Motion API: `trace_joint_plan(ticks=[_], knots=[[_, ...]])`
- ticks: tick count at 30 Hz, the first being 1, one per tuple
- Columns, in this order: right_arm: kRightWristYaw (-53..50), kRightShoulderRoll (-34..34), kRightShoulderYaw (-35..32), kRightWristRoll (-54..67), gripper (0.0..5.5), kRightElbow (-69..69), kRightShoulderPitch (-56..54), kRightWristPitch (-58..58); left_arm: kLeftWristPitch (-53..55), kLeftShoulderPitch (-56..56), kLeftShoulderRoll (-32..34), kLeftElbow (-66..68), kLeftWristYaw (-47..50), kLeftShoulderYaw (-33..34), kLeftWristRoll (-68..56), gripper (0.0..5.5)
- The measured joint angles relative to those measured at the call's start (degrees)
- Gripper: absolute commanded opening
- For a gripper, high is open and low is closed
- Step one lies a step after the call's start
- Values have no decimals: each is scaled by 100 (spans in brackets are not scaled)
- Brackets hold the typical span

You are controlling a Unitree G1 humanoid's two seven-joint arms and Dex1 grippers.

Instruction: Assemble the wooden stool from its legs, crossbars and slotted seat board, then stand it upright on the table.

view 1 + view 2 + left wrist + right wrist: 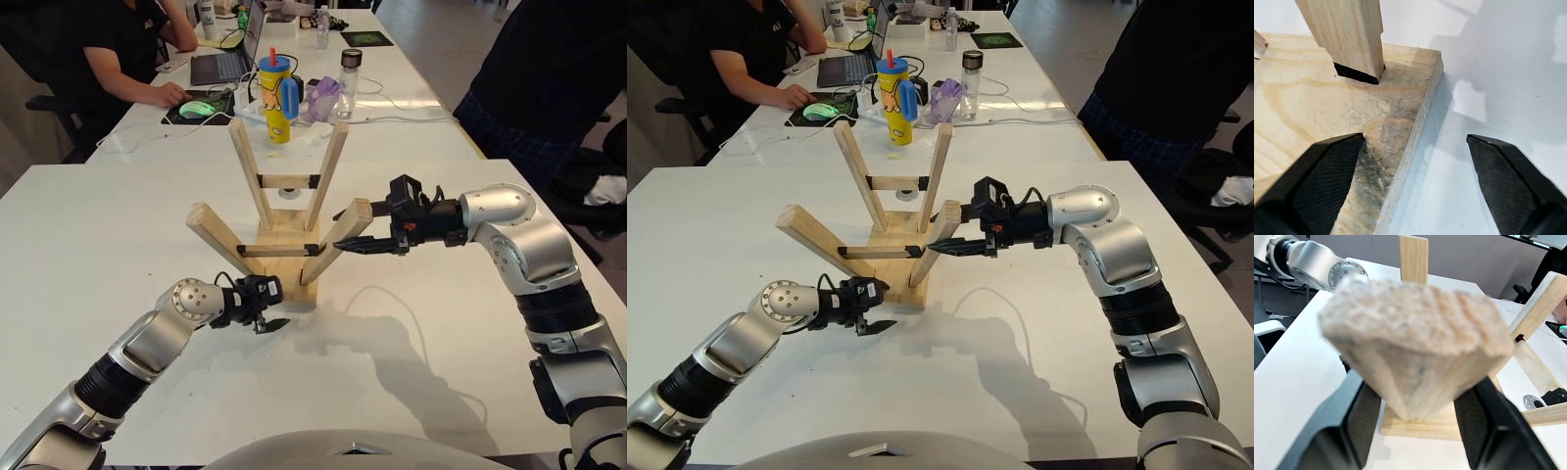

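One bench [88, 225] carries the upturned stool [284, 181] at centre, seat [294, 286] down. Right claw [343, 231], at 3 o'clock, clamps a leg [326, 258]; left claw [269, 324], wide, hovers at 6. Flipping by one leg could wrench its joint loose.

Silver arm shells [509, 220], black ribbed joints [554, 308], black cables [227, 281], pointed black end effector fingers [1327, 166]

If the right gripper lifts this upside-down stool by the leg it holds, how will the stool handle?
Probably stiff: the stool is solid wood, braced by crossbars. Likely to swing or tilt, since the right gripper holds one leg near its tip, well off centre. That leg might pull out of the seat board: a dark gap shows at a slot.
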Motion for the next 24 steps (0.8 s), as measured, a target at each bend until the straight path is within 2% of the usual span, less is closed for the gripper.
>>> trace_joint_plan(ticks=[10,18,24], knots=[[-15,220,436,-58,205,840,-709,24,10,-15,-28,136,136,104,150,390],[9,497,540,-60,205,1602,-1116,-19,-88,-49,-126,322,149,180,279,390],[28,438,686,-108,205,1295,-1079,-98,-177,-50,-130,382,148,195,305,390]])
